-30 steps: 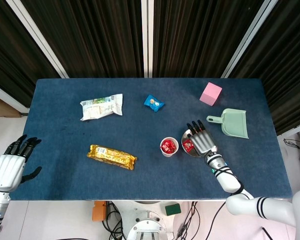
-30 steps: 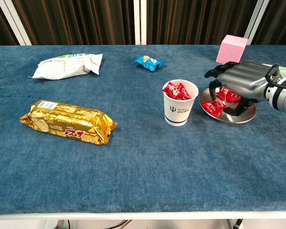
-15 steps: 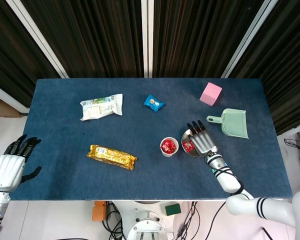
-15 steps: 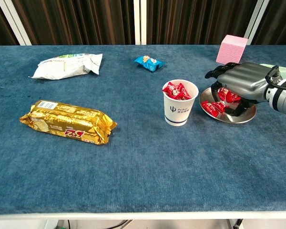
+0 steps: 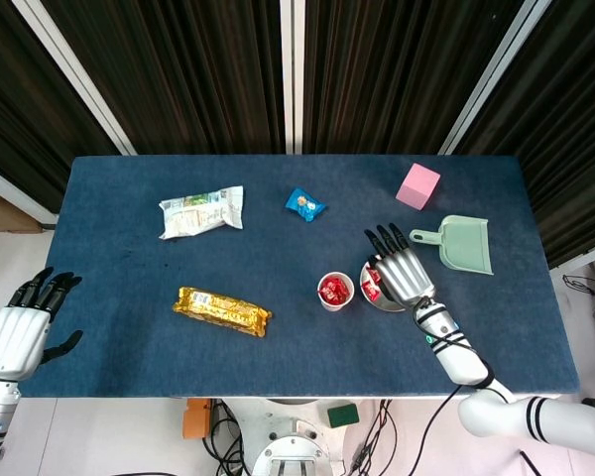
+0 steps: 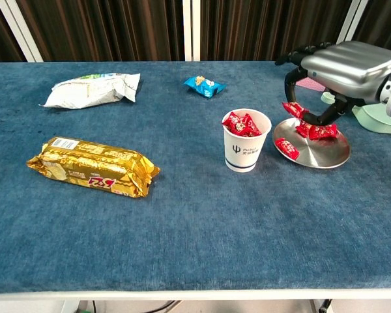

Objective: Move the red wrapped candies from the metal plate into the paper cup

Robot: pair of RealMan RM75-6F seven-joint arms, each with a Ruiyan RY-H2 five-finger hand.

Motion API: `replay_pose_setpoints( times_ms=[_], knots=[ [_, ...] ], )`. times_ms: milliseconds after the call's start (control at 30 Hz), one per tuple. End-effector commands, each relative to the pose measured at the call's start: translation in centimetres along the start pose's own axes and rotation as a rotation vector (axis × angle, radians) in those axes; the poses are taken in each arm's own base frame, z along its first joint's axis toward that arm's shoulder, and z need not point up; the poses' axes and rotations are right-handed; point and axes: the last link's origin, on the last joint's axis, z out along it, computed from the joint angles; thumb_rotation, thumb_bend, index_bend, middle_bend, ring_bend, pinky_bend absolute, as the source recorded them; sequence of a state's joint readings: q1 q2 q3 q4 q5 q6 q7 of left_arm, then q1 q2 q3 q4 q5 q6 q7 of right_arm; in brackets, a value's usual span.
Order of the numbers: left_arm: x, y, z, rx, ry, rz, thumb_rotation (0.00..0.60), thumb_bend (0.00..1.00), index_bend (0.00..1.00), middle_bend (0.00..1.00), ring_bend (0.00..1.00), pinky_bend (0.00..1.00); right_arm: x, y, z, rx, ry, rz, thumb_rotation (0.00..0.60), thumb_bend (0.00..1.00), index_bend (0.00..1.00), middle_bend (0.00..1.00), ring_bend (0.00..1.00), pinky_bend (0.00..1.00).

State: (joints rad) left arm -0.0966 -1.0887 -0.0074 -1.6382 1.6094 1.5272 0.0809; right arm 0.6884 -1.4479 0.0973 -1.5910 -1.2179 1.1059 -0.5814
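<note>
While the blue tabletop lies wide in front of the robot, the nearest thing on it is a gold snack pack, lying flat on the left side.

A bit farther back, near the middle, stands the paper cup. It is upright and has red candies in cup piled up to its rim. Just beside the cup, on its right, sits the metal plate. The two are close, but I cannot tell if they touch. Some red wrapped candies lie on the plate, and one more lies alone near the plate's front.

Above the back of the plate hangs the right hand. It is lifted off the plate, with its fingers bent down. It pinches one red candy between the thumb and a finger, and the candy hangs in the air over the plate's left edge.

Behind the plate lies a green dustpan. Farther back are a small blue packet in the middle and a white snack bag on the left. A pink block sits near the far right edge.

Off the tabletop, low at the left in the head view, is the left hand. It holds nothing and its fingers are spread.
</note>
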Motion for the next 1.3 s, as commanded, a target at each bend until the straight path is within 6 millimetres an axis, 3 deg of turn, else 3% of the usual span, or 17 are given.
replay_pose_setpoints(
  times_ms=[33,333,700,800,967,1033,1300],
  knots=[
    [0.0,0.0,0.0,0.001,0.001,0.0,0.6,0.18,0.18,0.15,0.06,0.2,1.6,-0.8,-0.4,0.041,0.061,0.017,0.6,0.43,0.63,0.05,0.0,0.0],
    [0.0,0.0,0.0,0.001,0.001,-0.001,0.6,0.18,0.18,0.15,0.06,0.2,1.7,-3.5,-1.4,0.145,0.081,-0.013,0.6,0.43,0.63,0.05,0.0,0.0],
    [0.1,-0.1,-0.1,0.001,0.004,-0.004,0.6,0.18,0.18,0.15,0.06,0.2,0.6,-4.5,-0.5,0.148,0.048,-0.036,0.6,0.41,0.59,0.04,0.0,0.0],
    [0.1,-0.1,-0.1,0.001,0.001,-0.004,0.6,0.18,0.18,0.15,0.06,0.2,0.4,-4.7,-0.2,0.147,0.038,-0.041,0.6,0.39,0.53,0.04,0.0,0.0],
    [0.1,-0.1,-0.1,0.0,0.001,-0.004,0.6,0.18,0.18,0.15,0.06,0.2,0.2,-4.8,-0.1,0.143,0.025,-0.043,0.6,0.35,0.18,0.02,0.0,0.0],
    [0.1,-0.1,-0.1,0.001,0.002,-0.004,0.6,0.18,0.18,0.15,0.06,0.2,0.3,-4.7,-0.2,0.141,0.03,-0.038,0.6,0.34,0.1,0.02,0.0,0.0],
    [0.1,-0.1,-0.2,-0.001,0.003,-0.003,0.6,0.18,0.18,0.15,0.06,0.2,1.1,-2.2,-1.0,0.068,0.08,0.008,0.6,0.34,0.07,0.02,0.0,0.0]
  ],
)
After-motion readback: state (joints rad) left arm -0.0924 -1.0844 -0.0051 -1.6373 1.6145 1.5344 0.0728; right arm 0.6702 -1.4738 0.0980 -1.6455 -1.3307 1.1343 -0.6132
